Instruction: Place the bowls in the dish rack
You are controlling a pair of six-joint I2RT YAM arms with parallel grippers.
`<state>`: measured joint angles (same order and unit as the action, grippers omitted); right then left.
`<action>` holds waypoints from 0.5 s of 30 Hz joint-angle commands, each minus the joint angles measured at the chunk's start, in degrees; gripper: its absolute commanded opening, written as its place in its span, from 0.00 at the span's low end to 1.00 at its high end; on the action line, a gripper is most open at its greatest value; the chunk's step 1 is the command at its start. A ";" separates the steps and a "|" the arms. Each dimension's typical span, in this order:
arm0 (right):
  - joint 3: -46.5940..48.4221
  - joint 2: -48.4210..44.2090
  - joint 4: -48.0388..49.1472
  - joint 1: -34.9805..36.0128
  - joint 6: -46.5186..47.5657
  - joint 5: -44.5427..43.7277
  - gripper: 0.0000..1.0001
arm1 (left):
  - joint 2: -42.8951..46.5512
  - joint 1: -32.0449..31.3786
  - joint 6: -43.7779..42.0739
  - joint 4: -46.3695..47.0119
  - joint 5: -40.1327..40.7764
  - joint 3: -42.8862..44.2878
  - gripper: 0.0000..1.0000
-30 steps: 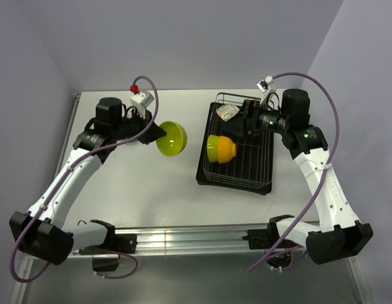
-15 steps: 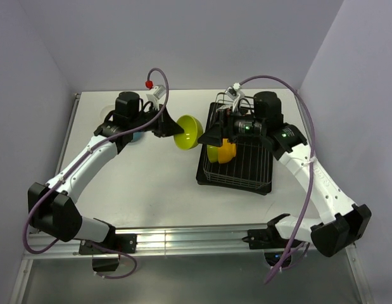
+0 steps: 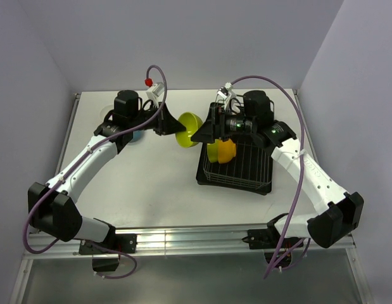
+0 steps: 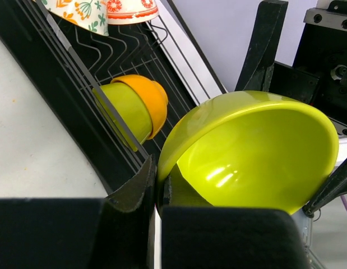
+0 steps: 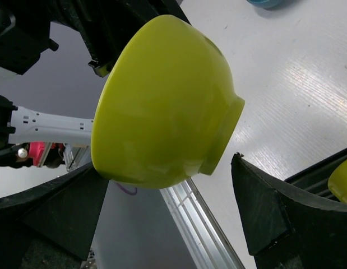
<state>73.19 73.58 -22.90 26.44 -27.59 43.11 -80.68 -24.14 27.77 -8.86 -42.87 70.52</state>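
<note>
— White table (image 3: 151, 190), lilac walls, and two arms meeting in mid-air. What has the left pincer (image 3: 174, 124) got?

— A green bowl (image 3: 189, 128), clamped by the rim, one finger inside and one outside. The bowl lies on its side just ahead of the pincer. The right pincer (image 3: 202, 132) stands wide apart, a finger on either side of the bowl, not touching it that I can see.

— Heavy?

— Light plastic, I'd say. It looks stiff and glossy, so probably slippery. Squeezing the round wall could squirt it out, so the rim or the foot ring looks the safer hold.

— And the rack (image 3: 246, 180)?

— Just below and behind the right pincer, with an orange bowl (image 3: 227, 151) standing in it.
</note>
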 commanded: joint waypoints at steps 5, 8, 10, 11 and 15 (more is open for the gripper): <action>1.43 0.16 4.79 0.46 -1.50 0.74 0.79 | 2.81 -0.47 2.55 5.61 -3.71 -0.21 0.00; 1.17 -0.37 4.88 0.46 -1.15 0.83 0.56 | 2.90 -0.47 2.64 5.44 -3.36 -0.38 0.00; 0.99 -0.63 4.61 0.46 -0.88 0.57 0.31 | 2.64 -0.38 2.73 5.00 -2.66 -0.30 0.02; 1.08 -0.89 4.35 0.46 -0.62 0.31 0.22 | 2.38 -0.47 2.64 4.82 -2.39 -0.21 0.06; 0.90 -2.47 2.69 0.20 1.40 -1.71 0.00 | 2.20 -0.38 1.94 2.63 -0.55 0.40 0.46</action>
<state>73.17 73.52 -21.56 26.65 -27.99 43.05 -80.62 -24.03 29.85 -7.62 -42.72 69.67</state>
